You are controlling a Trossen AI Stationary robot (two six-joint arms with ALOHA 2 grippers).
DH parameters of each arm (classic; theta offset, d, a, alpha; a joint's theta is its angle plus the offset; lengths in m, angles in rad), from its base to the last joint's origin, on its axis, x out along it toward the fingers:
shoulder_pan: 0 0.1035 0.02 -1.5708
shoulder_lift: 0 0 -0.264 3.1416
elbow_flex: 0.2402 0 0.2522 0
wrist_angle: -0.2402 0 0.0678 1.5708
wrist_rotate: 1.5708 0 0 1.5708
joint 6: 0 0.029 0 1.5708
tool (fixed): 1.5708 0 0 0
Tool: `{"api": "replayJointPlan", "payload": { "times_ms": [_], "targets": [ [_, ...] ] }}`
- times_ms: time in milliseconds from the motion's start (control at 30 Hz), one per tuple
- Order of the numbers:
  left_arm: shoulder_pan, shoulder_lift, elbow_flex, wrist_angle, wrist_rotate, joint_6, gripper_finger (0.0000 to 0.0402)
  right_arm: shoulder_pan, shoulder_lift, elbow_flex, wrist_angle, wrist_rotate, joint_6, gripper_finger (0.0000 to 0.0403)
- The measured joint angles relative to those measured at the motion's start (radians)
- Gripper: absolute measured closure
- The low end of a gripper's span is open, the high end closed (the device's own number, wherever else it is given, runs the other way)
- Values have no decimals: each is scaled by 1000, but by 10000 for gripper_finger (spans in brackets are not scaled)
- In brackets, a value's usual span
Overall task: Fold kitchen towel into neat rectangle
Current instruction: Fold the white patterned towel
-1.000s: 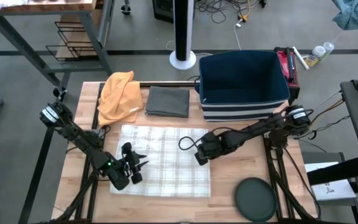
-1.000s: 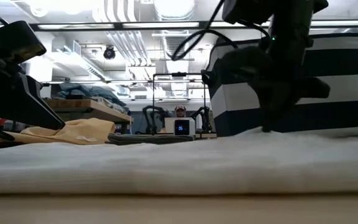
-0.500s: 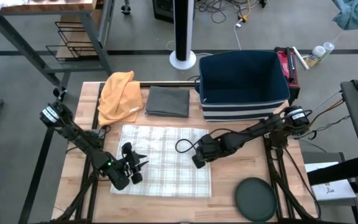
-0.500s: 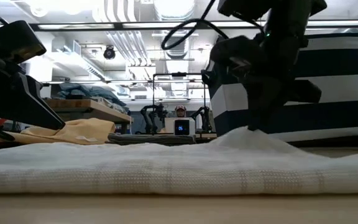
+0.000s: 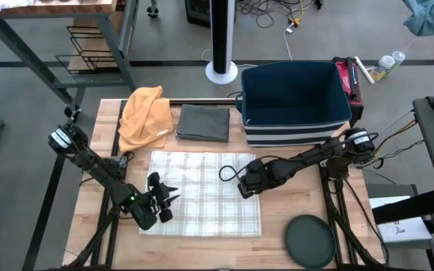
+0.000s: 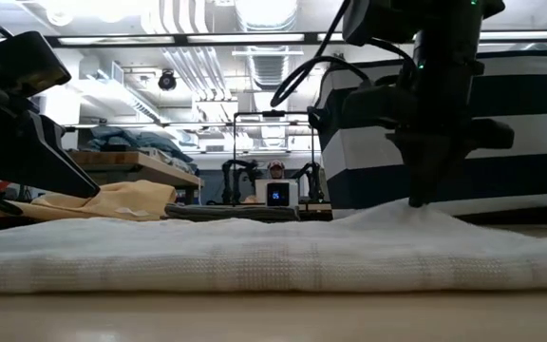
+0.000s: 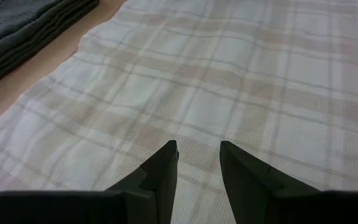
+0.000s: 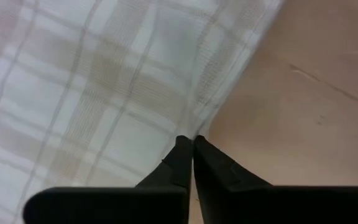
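Kitchen towel (image 5: pixel 202 192), plaid, lies spread flat mid-bench (image 5: pixel 96 226), in front of the folded grey cloth (image 5: pixel 203 123) and striped bin (image 5: pixel 294 102). My right jaws (image 5: pixel 245 186) pinch its right edge, fabric tented slightly. My left jaws (image 5: pixel 164 203) hover part open over its left side, holding nothing.

Strip of bare table (image 5: pixel 292 203), then a dark round plate, right of the towel (image 5: pixel 202 192) — bin (image 5: pixel 294 102) and folded cloths (image 5: pixel 203 123) block behind.
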Motion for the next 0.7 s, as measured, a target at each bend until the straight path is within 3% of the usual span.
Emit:
{"api": "replayJointPlan", "payload": {
  "times_ms": [300,433,533,700],
  "targets": [
    [0,0,0,-3,0,0,287,5,-6,39,-151,10,35,293],
    [0,0,0,-3,0,0,287,17,-6,47,-99,22,53,263],
    [0,0,0,-3,0,0,287,34,12,38,24,54,22,256],
    [0,0,0,0,0,0,287,14,95,14,22,86,16,278]
  ]
}}
